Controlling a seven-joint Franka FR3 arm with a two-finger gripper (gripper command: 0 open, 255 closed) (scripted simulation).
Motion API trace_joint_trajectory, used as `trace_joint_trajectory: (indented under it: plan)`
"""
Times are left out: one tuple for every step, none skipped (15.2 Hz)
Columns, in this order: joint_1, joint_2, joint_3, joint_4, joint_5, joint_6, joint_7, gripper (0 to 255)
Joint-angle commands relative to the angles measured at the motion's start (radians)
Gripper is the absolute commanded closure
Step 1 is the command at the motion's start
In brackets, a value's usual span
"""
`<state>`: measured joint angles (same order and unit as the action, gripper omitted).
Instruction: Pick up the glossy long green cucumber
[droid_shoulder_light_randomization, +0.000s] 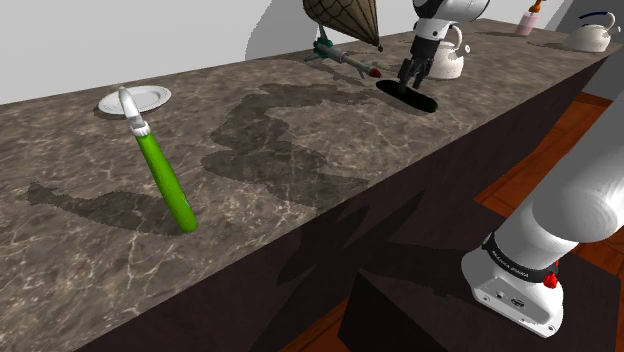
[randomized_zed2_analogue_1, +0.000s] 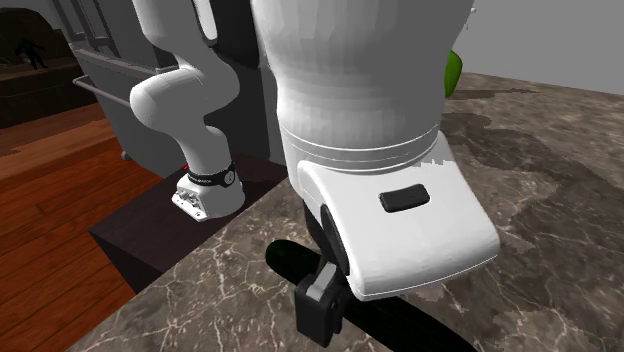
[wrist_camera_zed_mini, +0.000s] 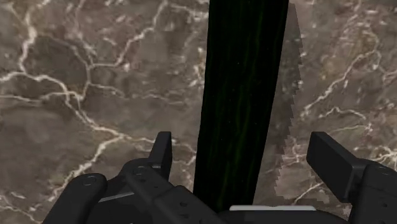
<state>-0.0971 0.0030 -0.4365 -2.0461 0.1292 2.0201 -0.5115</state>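
Nearest to me, at the shoulder view's lower right, the dark stand (droid_shoulder_light_randomization: 400, 320) sits on a reddish wooden floor (droid_shoulder_light_randomization: 560, 140), with the white arm's base (droid_shoulder_light_randomization: 520, 280) on top of it. Beside it runs a long counter (droid_shoulder_light_randomization: 300, 170) of dark brown marble with pale veins. On the counter's near stretch stands a bright green-handled utensil (droid_shoulder_light_randomization: 165, 180), its pale grey head up in the air in front of a small white plate (droid_shoulder_light_randomization: 150, 97). Further along, the cucumber (droid_shoulder_light_randomization: 410, 97) lies flat on the stone near the counter's front edge, so dark a green that it looks almost black. The gripper (droid_shoulder_light_randomization: 413, 80) hangs directly over it, pointing down. In the wrist view the cucumber (wrist_camera_zed_mini: 238, 95) runs lengthwise between the fingers (wrist_camera_zed_mini: 162, 153). They stand spread wide with a strip of marble showing on each side, so neither touches it and nothing is clasped. Just behind the gripper stands a white kettle (droid_shoulder_light_randomization: 452, 58). To the shoulder view's left of it a brown ribbed cone (droid_shoulder_light_randomization: 345, 20) shows above a teal-and-grey tool (droid_shoulder_light_randomization: 335, 55), with a small red thing (droid_shoulder_light_randomization: 375, 72) at the tool's end. At the far end stand a pink bottle (droid_shoulder_light_randomization: 528, 20) and a second white kettle (droid_shoulder_light_randomization: 592, 35), and a pale grey wall (droid_shoulder_light_randomization: 120, 40) rises behind the counter.
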Motion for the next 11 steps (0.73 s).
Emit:
trace_joint_trajectory:
  plan:
    - [-0.001,0.012,-0.001,-0.017,0.008,0.027,-0.008,0]
    - [-0.001,0.017,-0.001,-0.025,0.011,0.040,-0.011,0]
    - [-0.001,0.020,-0.001,-0.029,0.013,0.047,-0.013,0]
    - [-0.001,0.020,-0.001,-0.029,0.013,0.047,-0.013,0]
    - [-0.001,0.022,-0.001,-0.027,0.014,0.046,-0.013,255]
    - [-0.001,0.022,-0.001,-0.027,0.014,0.046,-0.014,255]
    - [-0.001,0.022,-0.001,-0.026,0.014,0.046,-0.014,255]
    - [-0.001,0.022,0.000,-0.027,0.014,0.046,-0.013,255]
    - [-0.001,0.021,0.000,-0.027,0.014,0.046,-0.013,255]
    - [-0.001,0.022,0.000,-0.027,0.014,0.046,-0.013,255]
    - [-0.001,0.022,0.000,-0.026,0.014,0.046,-0.013,255]
